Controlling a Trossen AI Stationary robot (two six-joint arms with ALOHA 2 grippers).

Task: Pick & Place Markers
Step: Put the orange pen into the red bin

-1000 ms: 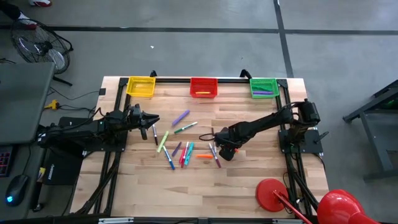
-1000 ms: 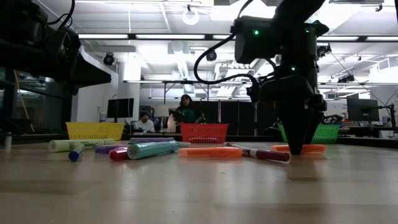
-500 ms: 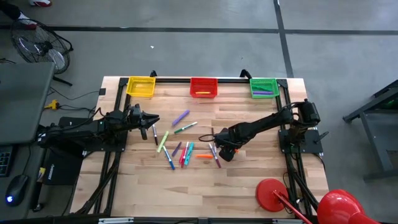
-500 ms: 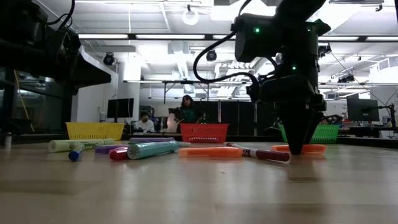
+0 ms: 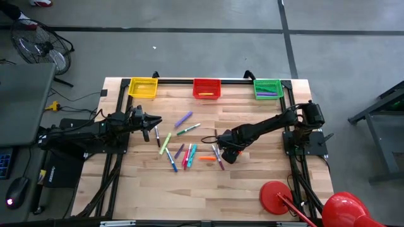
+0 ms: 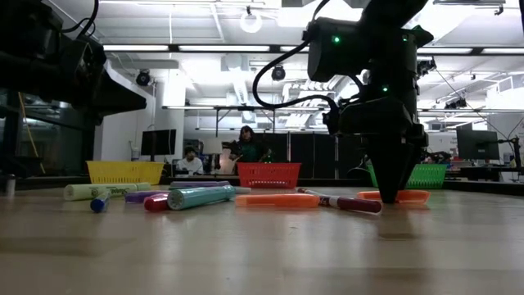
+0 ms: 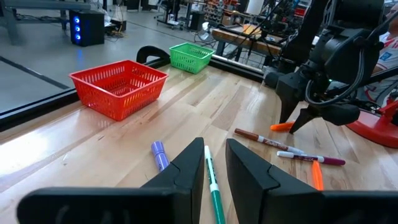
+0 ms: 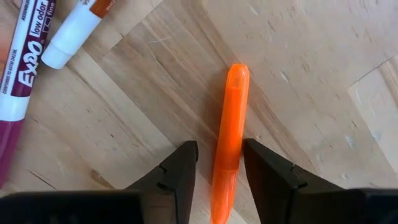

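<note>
An orange marker lies flat on the wooden table. My right gripper points straight down over it, one finger on each side of its barrel, open. In the low view the marker shows behind the fingers; in the high view the gripper hides it. Several other markers lie scattered at mid-table, among them a maroon one and another orange one. My left gripper waits at the left, level, narrowly open and empty. My right gripper stands astride the orange marker's barrel from above, fingers across it. A strip of wood shows between one finger and the barrel. The other finger reaches the barrel's edge; whether it touches, I cannot tell. The marker lies flat.
Yellow, red and green mesh baskets stand along the far edge; the green one holds a purple marker. A red round-based object sits at the near right corner. Bare wood lies near the front edge.
</note>
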